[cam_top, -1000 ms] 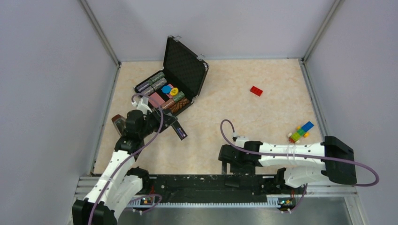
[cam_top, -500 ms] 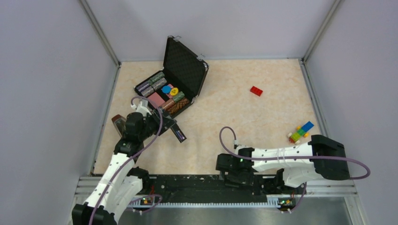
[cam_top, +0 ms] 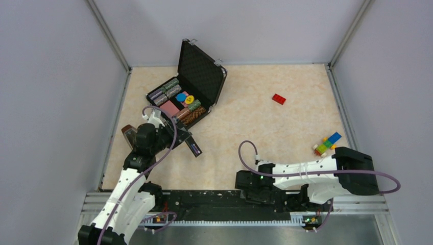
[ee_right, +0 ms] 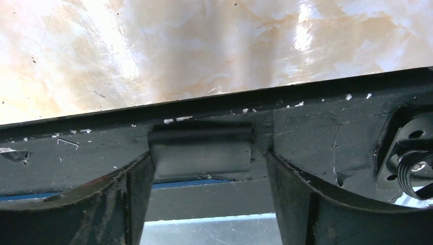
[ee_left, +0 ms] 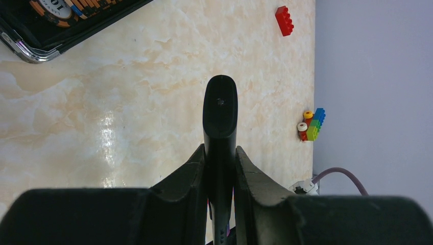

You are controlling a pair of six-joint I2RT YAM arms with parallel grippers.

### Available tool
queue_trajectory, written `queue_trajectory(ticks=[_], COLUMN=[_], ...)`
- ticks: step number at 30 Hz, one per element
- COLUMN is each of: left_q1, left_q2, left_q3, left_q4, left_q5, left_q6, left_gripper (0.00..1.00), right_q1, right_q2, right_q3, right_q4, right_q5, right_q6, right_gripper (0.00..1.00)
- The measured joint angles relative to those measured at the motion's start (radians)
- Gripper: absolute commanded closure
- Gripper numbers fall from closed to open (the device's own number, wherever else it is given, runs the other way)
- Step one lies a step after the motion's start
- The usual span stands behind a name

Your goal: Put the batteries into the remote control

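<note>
Nearest me, at the table's near edge, my right claw (ee_right: 208, 158) hangs low over the black rail (ee_right: 327, 117). Its jaws are apart and straddle a small black cover piece (ee_right: 201, 153) that lies flat on the rail. There is a clear gap at the right jaw; the left jaw is just beside the piece.

Farther out on the left, my left claw (ee_left: 219, 152) is clamped on the remote control (ee_left: 220, 109). The remote is held edge-on above the marbled table (ee_left: 127, 102), its free end pointing away from the claw.

Beyond it, an open black case (cam_top: 201, 69) holds striped chip stacks (cam_top: 171, 88). A coloured brick cluster (cam_top: 327, 143) sits by the right wall, with a red brick (cam_top: 279, 99) farther back.
</note>
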Motion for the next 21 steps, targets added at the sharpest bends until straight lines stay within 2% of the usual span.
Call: queue_trajectory(ticks=[4,8,16,21], left_q1=[0.0,0.0,0.0,0.0], left_q2=[-0.01,-0.017,-0.017,-0.01], left_q3=[0.0,0.0,0.0,0.0], left_q4=[-0.015,-0.019,-0.021,-0.055], left_q5=[-0.001,0.0,0.008,0.003], left_q6=[0.002,0.002,0.013,0.049], left_gripper=[1.0,1.0,1.0,1.0], right_q1=[0.0,0.004,0.009,0.012], right_q2=[-0.03,-0.025,0.031,0.031], right_q3=[-0.024,-0.021,0.059,0.171], right_q4=[0.003,0.008,0.029,0.039], right_q5=[-0.002,-0.002,0.058,0.153], right_q6=[-0.012,-0.044,-0.159,-0.324], right_gripper=[0.44,0.49,0.48,0.4])
